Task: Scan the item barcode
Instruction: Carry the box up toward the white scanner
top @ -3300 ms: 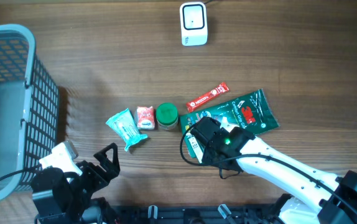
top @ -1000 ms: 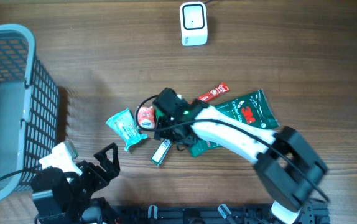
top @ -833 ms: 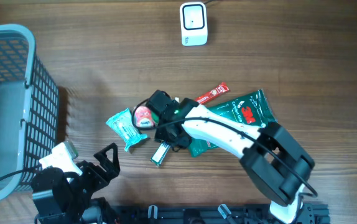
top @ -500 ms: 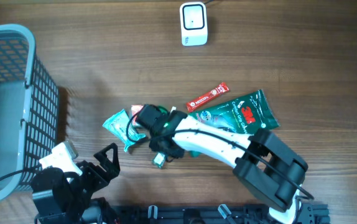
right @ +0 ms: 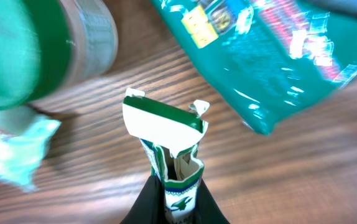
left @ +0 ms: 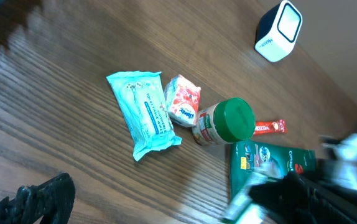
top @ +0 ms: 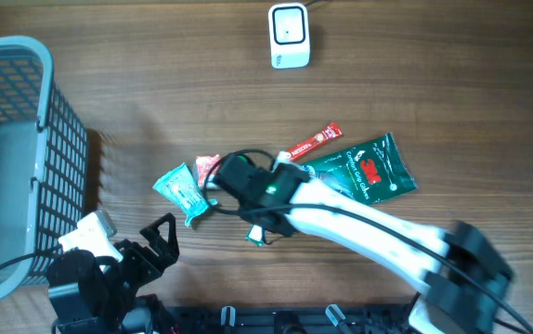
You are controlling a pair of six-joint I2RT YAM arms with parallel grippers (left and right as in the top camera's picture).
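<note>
The right arm has swung in from the right-hand side of the desk and across the row of goods, and its fingers have just snapped shut on the small green-and-white packet. It's pinched by its near end, torn top pointing away, low over the wood just in front of the green-lidded jar and the green pouch. The left fingers hang wide at the front edge, holding nothing. Now for the lift: it wants to go straight up first, clear of the jar and the teal wipes pack, before travelling to the white scanner, well apart at the far side. No barcode shows on the packet from here, so the wrist will likely need to roll until the printed face meets the scanner window. The packet is crumpled and thin, so a gentle, steady carry should keep it from twisting in the pinch.
</note>
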